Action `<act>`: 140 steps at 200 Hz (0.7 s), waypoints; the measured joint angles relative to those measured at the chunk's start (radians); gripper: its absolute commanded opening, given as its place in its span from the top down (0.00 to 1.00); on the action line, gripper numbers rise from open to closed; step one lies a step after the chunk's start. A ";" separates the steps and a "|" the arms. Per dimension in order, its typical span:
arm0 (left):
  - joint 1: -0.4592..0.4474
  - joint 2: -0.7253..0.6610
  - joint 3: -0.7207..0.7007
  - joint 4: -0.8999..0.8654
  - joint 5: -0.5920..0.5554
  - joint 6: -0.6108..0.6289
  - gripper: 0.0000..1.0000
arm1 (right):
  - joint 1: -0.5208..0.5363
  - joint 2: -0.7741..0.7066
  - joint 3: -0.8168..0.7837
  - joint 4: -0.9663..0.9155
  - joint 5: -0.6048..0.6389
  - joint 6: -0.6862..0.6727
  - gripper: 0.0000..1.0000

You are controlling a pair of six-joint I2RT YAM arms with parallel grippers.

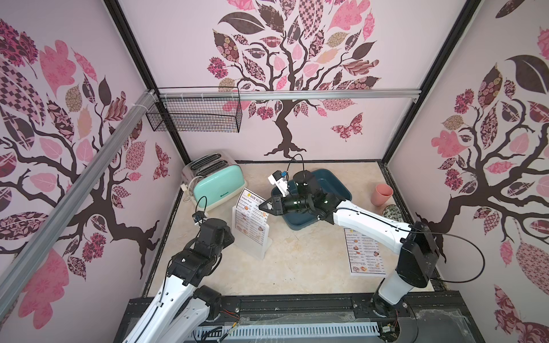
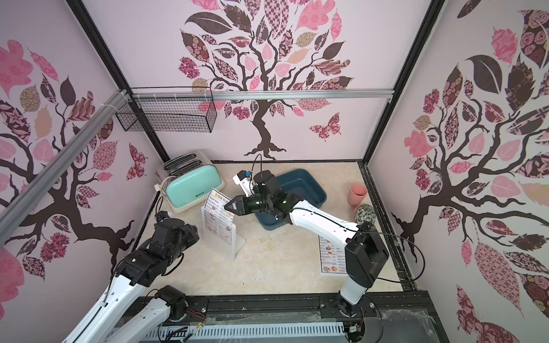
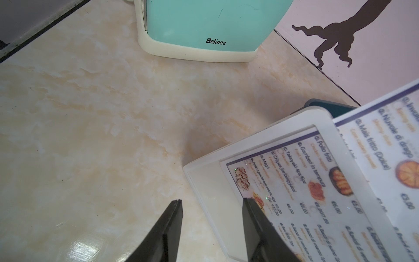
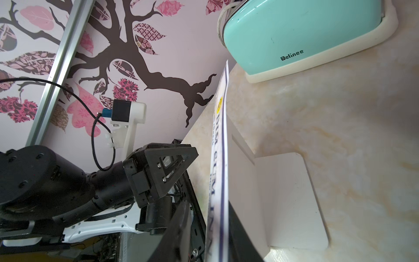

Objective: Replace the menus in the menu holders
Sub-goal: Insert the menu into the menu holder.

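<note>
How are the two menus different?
The standing menu sits upright, partly in the holder; the flat menu lies on the table. The right claw is closing on the standing menu; no claw holds the flat menu. Both are white sheets with food pictures.

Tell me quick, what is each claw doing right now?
Left gripper: open, just short of the holder, holding nothing.
Right gripper: closing on the menu standing in that holder.

From high over the front rail (image 1: 297, 306), both my top views stare steeply down on the whole table (image 1: 297, 261), toaster (image 1: 218, 187) left of centre. My wrist cameras ride low and close at the menu holder (image 3: 204, 186), both catching that toaster beyond.
</note>
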 measured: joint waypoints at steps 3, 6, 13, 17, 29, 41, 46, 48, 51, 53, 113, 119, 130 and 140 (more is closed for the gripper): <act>0.000 0.000 0.000 0.000 0.000 0.000 0.51 | 0.000 0.000 0.001 0.000 -0.002 -0.006 0.85; 0.000 0.000 0.000 0.000 0.000 0.000 0.51 | 0.000 0.000 0.002 0.000 0.000 0.000 0.86; 0.000 0.000 0.000 0.000 0.000 0.000 0.51 | 0.000 0.000 0.003 -0.002 -0.002 -0.001 0.88; 0.000 0.000 0.000 0.000 0.000 0.000 0.51 | 0.000 0.000 0.003 -0.004 -0.004 -0.006 0.90; 0.000 0.000 0.000 0.000 0.000 0.000 0.51 | 0.001 0.002 0.005 -0.006 -0.005 -0.007 0.92; 0.000 0.000 0.000 0.000 0.000 0.000 0.51 | 0.005 0.003 0.005 -0.008 -0.005 -0.011 0.93; 0.000 0.000 0.000 0.000 0.000 0.000 0.51 | 0.007 0.004 0.005 -0.009 -0.005 -0.013 0.94; 0.000 0.000 0.000 0.000 0.000 0.000 0.51 | 0.008 0.005 0.005 -0.010 -0.005 -0.016 0.94; 0.000 0.000 0.000 0.000 0.000 0.000 0.51 | 0.010 0.005 0.005 -0.011 -0.005 -0.018 0.95; 0.000 0.000 0.000 0.000 0.000 0.000 0.51 | 0.011 0.006 0.005 -0.012 -0.005 -0.018 0.95; 0.000 0.000 0.000 0.000 0.000 0.000 0.51 | 0.040 0.046 0.005 -0.068 -0.005 -0.070 0.84; 0.000 0.000 0.000 0.000 0.000 0.000 0.51 | 0.040 0.049 0.005 -0.073 -0.005 -0.077 0.77; 0.000 0.000 0.000 0.001 0.000 0.000 0.51 | 0.040 0.052 0.005 -0.089 -0.002 -0.078 0.69; 0.000 0.000 0.000 0.001 0.000 0.000 0.51 | 0.040 0.052 0.007 -0.104 0.000 -0.096 0.64</act>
